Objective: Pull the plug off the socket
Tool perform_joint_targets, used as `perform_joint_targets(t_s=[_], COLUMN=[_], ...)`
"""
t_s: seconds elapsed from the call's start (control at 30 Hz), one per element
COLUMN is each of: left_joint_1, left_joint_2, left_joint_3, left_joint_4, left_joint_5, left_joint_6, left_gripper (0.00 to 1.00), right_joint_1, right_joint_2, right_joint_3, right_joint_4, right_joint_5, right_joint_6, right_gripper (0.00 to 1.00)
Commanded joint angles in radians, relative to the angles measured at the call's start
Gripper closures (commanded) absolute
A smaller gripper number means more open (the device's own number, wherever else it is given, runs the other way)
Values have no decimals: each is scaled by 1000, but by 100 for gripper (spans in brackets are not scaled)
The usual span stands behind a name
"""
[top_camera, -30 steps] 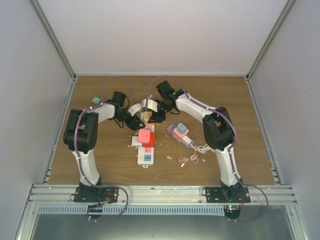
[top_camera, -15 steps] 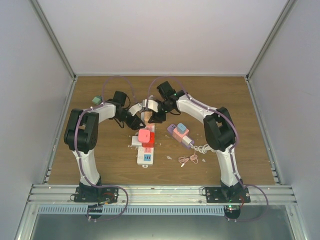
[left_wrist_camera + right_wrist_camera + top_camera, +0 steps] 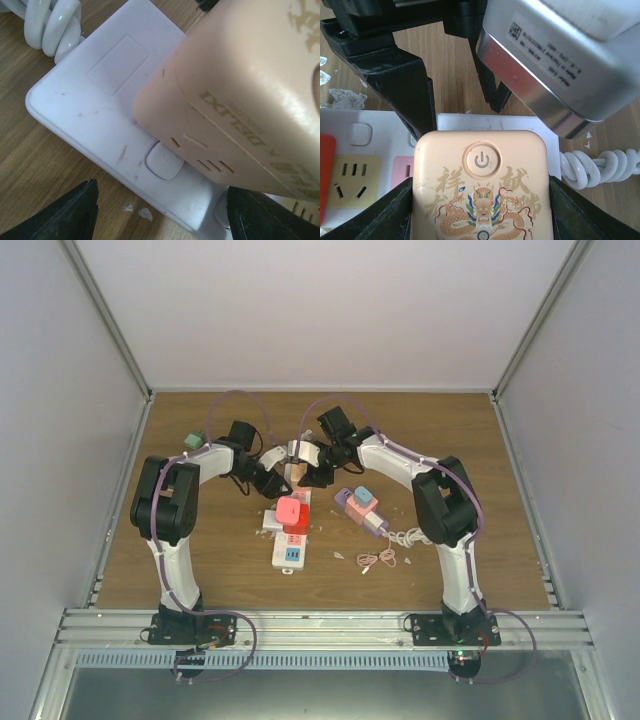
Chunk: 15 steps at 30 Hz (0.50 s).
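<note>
Between right tool jaws: beige plug, gripped, on socket.

My left arm and my right arm are built alike: long white shells joined by thick, rounded black joints. Each one stands on a black base. A thin purple cable runs along each arm and makes a free loop near the wrist. A small green light shines below my right base, and a small teal piece lies on the table by my left arm. My fingers are matt black and wedge-shaped, with plain smooth sides. Behind my left fingers there is a silver box with rounded corners; it carries a white label with small black print which I cannot read
</note>
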State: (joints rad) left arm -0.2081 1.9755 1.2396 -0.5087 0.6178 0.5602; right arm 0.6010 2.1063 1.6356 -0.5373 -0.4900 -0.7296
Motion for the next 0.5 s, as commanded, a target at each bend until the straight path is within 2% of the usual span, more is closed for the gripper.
perform_joint_targets(t_s=[0.0, 0.1, 0.3, 0.47], left_joint_1=[3, 3, 3, 3], left_joint_2=[93, 93, 96, 99], left_joint_3=[-27, -25, -24, -20], left_joint_4=[37, 37, 37, 34], left_joint_5=[-271, -271, -268, -269], left_joint_6=[12, 9, 6, 1], left_gripper=[31, 31, 32, 32], right_joint_1=[-3, -31, -48, -44], right_joint_2=[-81, -25, 8, -46], right_joint_3=[30, 125, 149, 72], right_joint_4=[44, -61, -104, -29], right_joint_5=[-67, -152, -178, -150], right_joint_6=[-6, 11, 32, 25], right_gripper=[78, 79, 80, 80])
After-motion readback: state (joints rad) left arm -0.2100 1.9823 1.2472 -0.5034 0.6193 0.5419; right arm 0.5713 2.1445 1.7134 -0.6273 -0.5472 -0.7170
